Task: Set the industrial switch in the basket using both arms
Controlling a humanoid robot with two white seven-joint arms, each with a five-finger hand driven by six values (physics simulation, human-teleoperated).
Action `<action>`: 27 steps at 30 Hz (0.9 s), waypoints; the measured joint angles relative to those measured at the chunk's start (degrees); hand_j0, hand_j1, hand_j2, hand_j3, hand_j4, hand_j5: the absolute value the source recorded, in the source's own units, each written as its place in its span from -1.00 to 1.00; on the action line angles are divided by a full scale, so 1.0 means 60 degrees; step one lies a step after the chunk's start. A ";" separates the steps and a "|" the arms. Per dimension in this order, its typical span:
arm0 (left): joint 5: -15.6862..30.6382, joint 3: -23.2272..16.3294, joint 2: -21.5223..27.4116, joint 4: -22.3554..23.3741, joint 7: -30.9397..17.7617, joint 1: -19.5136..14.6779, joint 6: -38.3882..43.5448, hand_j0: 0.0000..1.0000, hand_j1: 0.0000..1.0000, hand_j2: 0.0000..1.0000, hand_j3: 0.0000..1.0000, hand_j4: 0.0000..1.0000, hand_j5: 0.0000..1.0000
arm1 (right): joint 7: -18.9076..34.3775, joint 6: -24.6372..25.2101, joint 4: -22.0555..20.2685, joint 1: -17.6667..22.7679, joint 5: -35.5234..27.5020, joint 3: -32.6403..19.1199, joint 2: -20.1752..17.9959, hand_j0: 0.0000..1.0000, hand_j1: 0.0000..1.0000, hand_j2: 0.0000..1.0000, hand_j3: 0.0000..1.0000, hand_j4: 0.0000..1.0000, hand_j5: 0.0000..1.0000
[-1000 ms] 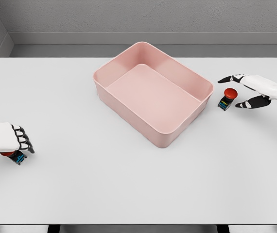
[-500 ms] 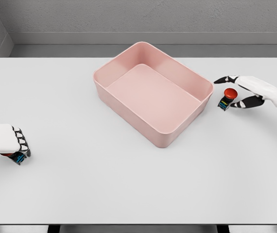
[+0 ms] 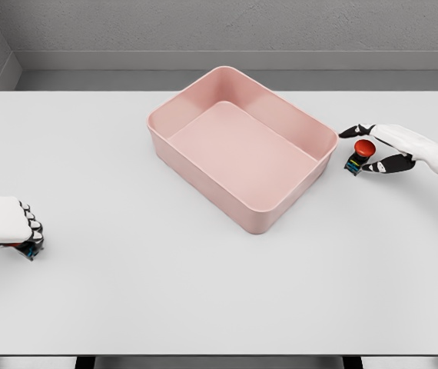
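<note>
A pink basket [image 3: 311,165] stands at the table's middle, slightly tilted in plan. One industrial switch [image 3: 357,156], with a red button on a dark base, stands on the table just right of the basket. My right hand [image 3: 355,151] brackets it, with the index finger over the button and the thumb in front of the base, fingers still spread. A second switch [image 3: 27,250] shows at the far left, mostly hidden under my left hand [image 3: 21,237], whose fingers curl down onto it.
The white table [image 3: 204,292] spreads wide in front of the basket. A grey wall runs behind the table's far edge, and the near edge lies along the bottom of the view.
The right hand has slid left and its fingers have narrowed around the right switch. The left hand has drawn left and lower over its switch. Neither switch has left the table.
</note>
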 measured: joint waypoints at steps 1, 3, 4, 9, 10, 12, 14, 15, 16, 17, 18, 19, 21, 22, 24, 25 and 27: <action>-0.0003 0.0001 -0.0002 0.0000 0.0001 0.0000 0.0000 -0.08 -0.08 -0.08 -0.08 -0.08 -0.08 | 0.0000 0.0000 0.0012 0.0000 0.0016 -0.0002 0.0001 0.49 0.49 0.49 0.49 0.49 0.49; 0.0001 0.0005 0.0005 0.0000 0.0002 -0.0015 0.0000 -0.12 -0.12 -0.12 -0.12 -0.12 -0.12 | 0.0000 0.0000 0.0027 0.0015 0.0036 -0.0005 -0.0006 0.46 0.46 0.46 0.46 0.46 0.46; 0.0004 0.0013 0.0017 0.0000 0.0002 -0.0015 0.0000 -0.18 -0.18 -0.18 -0.18 -0.18 -0.18 | 0.0000 0.0000 0.0032 0.0015 0.0042 -0.0006 -0.0008 0.46 0.46 0.46 0.46 0.46 0.46; 0.0067 0.0081 0.0032 0.0000 0.0003 -0.0234 0.0003 -0.21 -0.21 -0.21 -0.21 -0.21 -0.21 | 0.0000 0.0000 0.0041 0.0015 0.0058 -0.0011 -0.0012 0.40 0.40 0.40 0.40 0.40 0.40; 0.0084 0.0092 0.0038 0.0000 0.0001 -0.0336 0.0003 -0.21 -0.21 -0.21 -0.21 -0.21 -0.21 | 0.0000 0.0000 0.0042 0.0015 0.0061 -0.0010 -0.0012 0.39 0.39 0.39 0.39 0.39 0.39; 0.0162 0.0102 0.0036 0.0001 0.0001 -0.0571 -0.0005 -0.21 -0.21 -0.21 -0.21 -0.21 -0.21 | 0.0001 0.0000 0.0042 0.0015 0.0065 -0.0010 -0.0012 0.33 0.33 0.33 0.33 0.33 0.33; 0.0270 0.0109 0.0016 0.0005 0.0001 -0.0732 -0.0005 -0.21 -0.21 -0.21 -0.21 -0.21 -0.21 | 0.0001 0.0000 0.0047 0.0015 0.0072 -0.0008 -0.0012 0.31 0.31 0.31 0.31 0.31 0.31; 0.0337 0.0101 -0.0006 0.0003 -0.0009 -0.0919 -0.0022 -0.20 -0.20 -0.20 -0.20 -0.20 -0.20 | 0.0000 0.0000 0.0050 0.0015 0.0089 -0.0010 -0.0012 0.25 0.25 0.25 0.25 0.25 0.25; 0.0435 0.0110 -0.0013 0.0005 0.0000 -0.1054 -0.0002 -0.20 -0.20 -0.20 -0.20 -0.20 -0.20 | 0.0000 0.0000 0.0051 0.0029 0.0110 -0.0014 -0.0013 0.24 0.24 0.24 0.24 0.24 0.24; 0.0541 0.0102 -0.0029 0.0007 -0.0001 -0.1252 -0.0002 -0.20 -0.20 -0.20 -0.20 -0.20 -0.20 | -0.0002 0.0000 0.0052 0.0029 0.0118 -0.0017 -0.0010 0.21 0.21 0.21 0.21 0.21 0.21; 0.0624 0.0093 -0.0065 0.0008 -0.0010 -0.1464 -0.0024 -0.20 -0.20 -0.20 -0.20 -0.20 -0.20 | -0.0005 0.0000 0.0054 0.0029 0.0128 -0.0019 -0.0007 0.18 0.18 0.18 0.18 0.18 0.18; 0.0727 0.0105 -0.0105 0.0012 0.0003 -0.1638 0.0000 -0.19 -0.19 -0.19 -0.19 -0.19 -0.19 | -0.0009 0.0000 0.0055 0.0029 0.0134 -0.0021 -0.0005 0.17 0.17 0.17 0.17 0.17 0.17; 0.0848 0.0099 -0.0297 0.0040 0.0002 -0.1772 -0.0005 -0.19 -0.19 -0.19 -0.19 -0.19 -0.19 | -0.0018 0.0006 0.0054 0.0029 0.0128 -0.0028 -0.0002 0.11 0.11 0.11 0.11 0.11 0.11; 0.0883 0.0083 -0.0409 0.0053 0.0006 -0.1948 -0.0004 -0.18 -0.18 -0.18 -0.18 -0.18 -0.18 | -0.0019 0.0007 0.0054 0.0029 0.0130 -0.0028 -0.0001 0.09 0.09 0.09 0.09 0.09 0.09; 0.0937 0.0051 -0.0614 0.0080 0.0006 -0.2137 -0.0006 -0.18 -0.18 -0.18 -0.18 -0.18 -0.18 | -0.0020 0.0007 0.0054 0.0015 0.0131 -0.0035 0.0000 0.01 0.01 0.01 0.01 0.01 0.01; 0.0941 0.0038 -0.0729 0.0102 0.0011 -0.2212 -0.0011 -0.18 -0.18 -0.18 -0.18 -0.18 -0.18 | -0.0023 0.0010 0.0054 0.0015 0.0122 -0.0042 0.0000 0.00 0.00 0.00 0.00 0.00 0.00; 0.0963 0.0015 -0.0921 0.0150 0.0002 -0.2372 -0.0012 -0.18 -0.18 -0.18 -0.18 -0.18 -0.18 | -0.0032 0.0012 0.0051 0.0029 0.0134 -0.0055 0.0000 -0.04 -0.04 -0.04 -0.04 -0.04 -0.04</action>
